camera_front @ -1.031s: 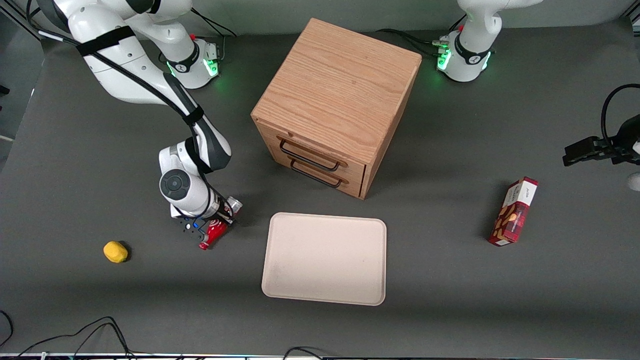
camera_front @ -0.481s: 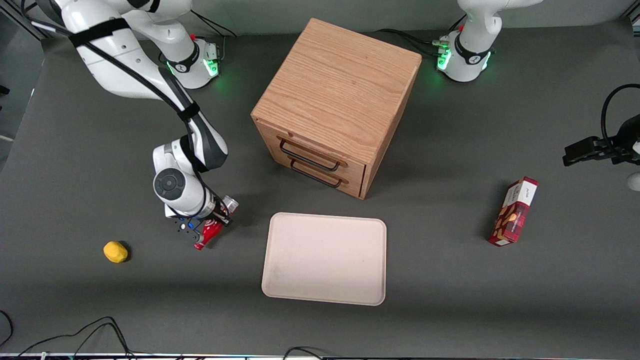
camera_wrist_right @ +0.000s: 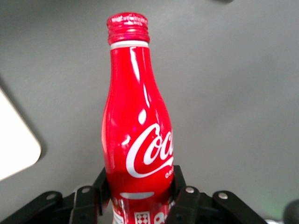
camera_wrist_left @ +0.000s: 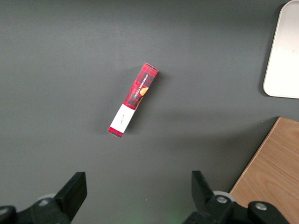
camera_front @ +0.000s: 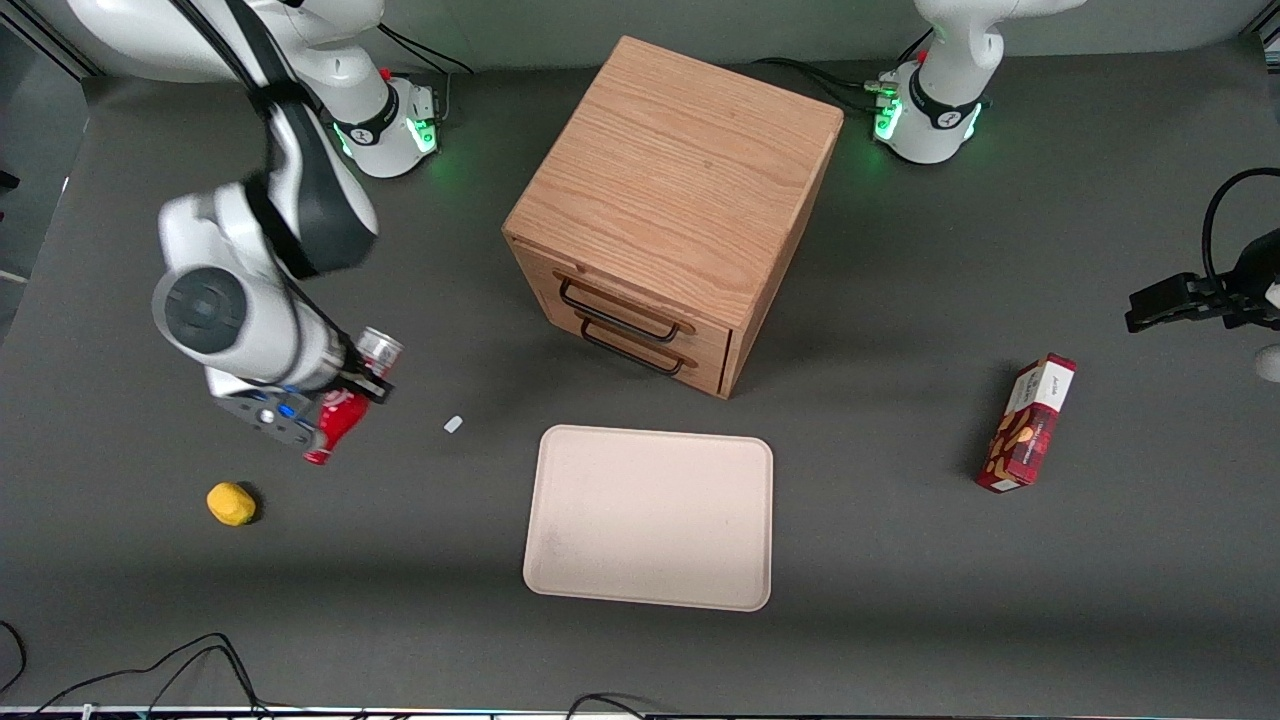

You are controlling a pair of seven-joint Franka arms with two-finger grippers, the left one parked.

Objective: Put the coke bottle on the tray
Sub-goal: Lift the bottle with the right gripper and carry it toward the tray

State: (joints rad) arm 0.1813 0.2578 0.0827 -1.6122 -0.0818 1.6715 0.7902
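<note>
Carrying the coke bottle (camera_front: 338, 425) clamped in the claw (camera_front: 345, 400), you hold it above the counter (camera_front: 900, 600), well apart from the tray (camera_front: 650, 515) toward the working arm's end. Keep it level, cross the tray's rim, then lower gently.

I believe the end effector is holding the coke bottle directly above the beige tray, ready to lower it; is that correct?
Not quite. The end effector does hold the coke bottle, but over bare table toward the working arm's end, near the yellow object, not above the tray. The front view shows this.
</note>
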